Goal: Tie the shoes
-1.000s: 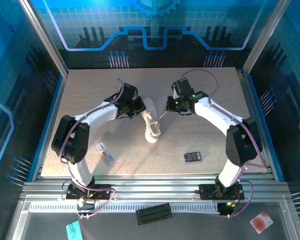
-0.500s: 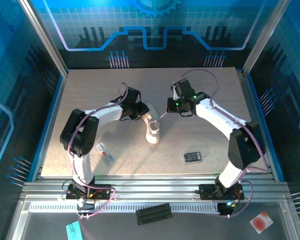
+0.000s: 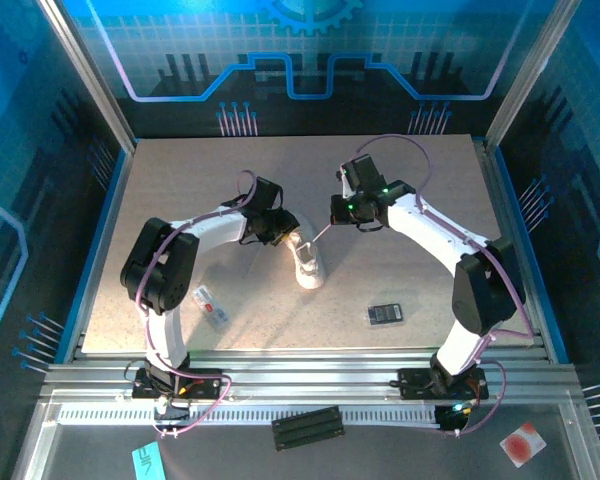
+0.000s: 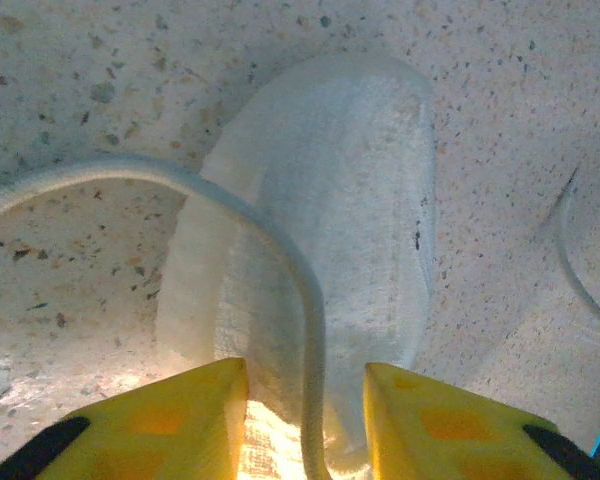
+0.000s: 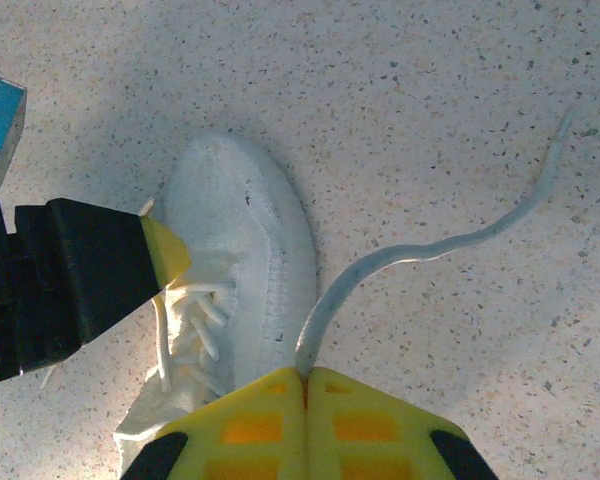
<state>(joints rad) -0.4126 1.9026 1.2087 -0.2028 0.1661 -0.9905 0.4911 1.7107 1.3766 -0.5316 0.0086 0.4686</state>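
Barely started, judging by no knot showing: sneaker sits mid-bench, right end effector pinched closed on a lace, left end effector parted with second lace loose between, so crossing and looping remain.

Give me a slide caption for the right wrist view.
Right gripper shut on a lace beside the white sneaker.

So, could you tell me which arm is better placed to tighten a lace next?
Probably right: its jaws are shut on a lace beside the shoe; the left jaws stand apart, lace loose between them.
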